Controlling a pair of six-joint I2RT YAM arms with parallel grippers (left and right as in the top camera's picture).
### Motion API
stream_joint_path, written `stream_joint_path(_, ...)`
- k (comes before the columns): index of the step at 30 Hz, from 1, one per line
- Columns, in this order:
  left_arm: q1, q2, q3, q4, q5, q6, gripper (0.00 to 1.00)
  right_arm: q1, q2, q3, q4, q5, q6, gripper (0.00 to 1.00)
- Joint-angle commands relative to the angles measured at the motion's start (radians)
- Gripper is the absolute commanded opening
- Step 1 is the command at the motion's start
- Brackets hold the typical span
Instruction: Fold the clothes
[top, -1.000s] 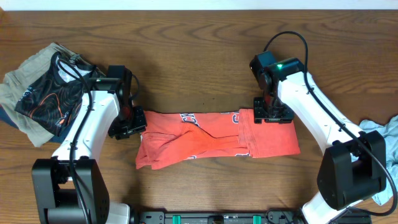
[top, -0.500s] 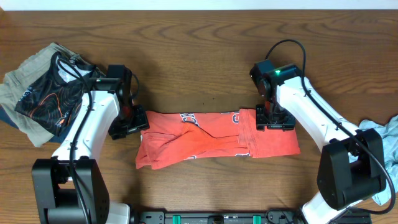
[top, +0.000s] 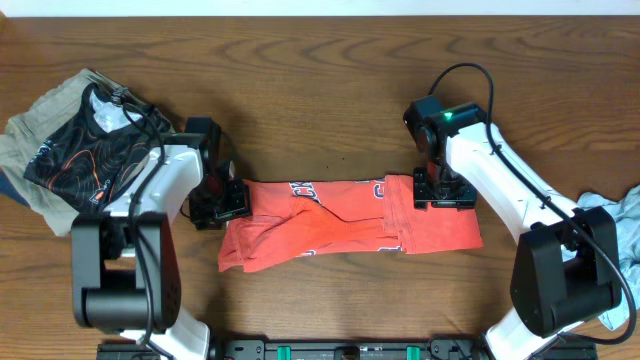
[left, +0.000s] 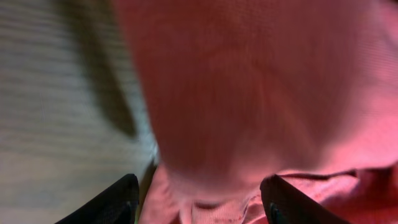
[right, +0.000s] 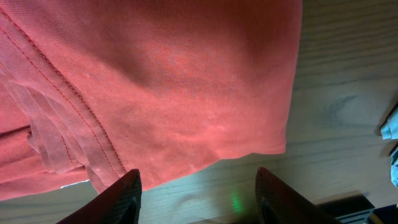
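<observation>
Currently, the left gripper (top: 222, 203) is seen with fingers apart at the rumpled left end of the T-shirt (top: 340, 225), which is laid as a band across the table (top: 320, 80). Risk: only one layer gets pinched there, so the fold is dragged skewed. The right gripper (top: 443, 190) is likewise spread at the far edge, with the same risk at the layered hem. No containers are seen.

Soft, even light casts faint shadows overhead; the left wrist view blurs the T-shirt (left: 249, 93), while the right is sharp.
</observation>
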Motion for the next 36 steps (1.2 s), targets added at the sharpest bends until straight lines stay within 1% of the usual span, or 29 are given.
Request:
stream_joint_path(1,0.004,0.036,-0.011,0.017,0.033,0.031,0.64,-0.015,-0.021,-0.006,-0.001,0.016,0.019,0.57)
stream_joint_path(2,0.002,0.043,-0.011,0.019,0.037,0.031,0.63,-0.015,-0.021,-0.006,-0.001,0.016,0.019,0.57)
stream_joint_path(5,-0.008,0.053,-0.012,0.023,0.051,0.031,0.55,-0.018,-0.021,-0.006,-0.001,0.016,0.019,0.56)
stream_joint_path(8,-0.026,0.053,-0.012,0.029,0.051,0.031,0.42,-0.03,-0.021,-0.005,-0.005,0.016,0.019,0.52)
stream_joint_path(11,-0.042,0.053,-0.017,0.042,0.05,0.031,0.36,-0.05,-0.021,-0.005,-0.018,0.018,0.019,0.48)
stream_joint_path(12,-0.046,0.053,-0.02,0.049,0.05,0.031,0.33,-0.059,-0.022,-0.005,-0.024,0.02,0.018,0.47)
stream_joint_path(13,-0.048,0.053,-0.026,0.059,0.05,0.031,0.24,-0.07,-0.023,-0.005,-0.031,0.024,0.018,0.47)
stream_joint_path(14,-0.047,0.053,-0.029,0.064,0.05,0.03,0.14,-0.078,-0.024,-0.005,-0.035,0.028,0.018,0.47)
stream_joint_path(15,-0.047,0.053,-0.03,0.067,0.05,0.029,0.08,-0.088,-0.026,-0.005,-0.041,0.034,0.017,0.47)
stream_joint_path(16,-0.047,0.053,-0.03,0.067,0.05,0.027,0.06,-0.097,-0.027,-0.005,-0.046,0.042,0.016,0.47)
stream_joint_path(19,-0.046,0.051,-0.027,0.067,0.046,0.024,0.06,-0.125,-0.035,-0.005,-0.05,0.061,0.009,0.47)
stream_joint_path(21,-0.044,0.046,-0.018,0.059,0.005,-0.013,0.06,-0.145,-0.042,-0.005,-0.049,0.066,-0.002,0.47)
stream_joint_path(25,-0.032,0.022,0.027,0.012,-0.156,-0.074,0.06,-0.19,-0.061,-0.005,-0.049,0.081,-0.02,0.47)
stream_joint_path(29,0.005,-0.005,0.108,-0.094,-0.307,-0.154,0.06,-0.236,-0.082,-0.005,-0.046,0.09,-0.035,0.47)
stream_joint_path(33,0.043,-0.034,0.198,-0.194,-0.327,-0.177,0.06,-0.278,-0.095,-0.005,-0.04,0.09,-0.065,0.48)
stream_joint_path(36,0.039,-0.061,0.263,-0.264,-0.313,-0.181,0.06,-0.304,-0.094,-0.005,-0.038,0.09,-0.081,0.49)
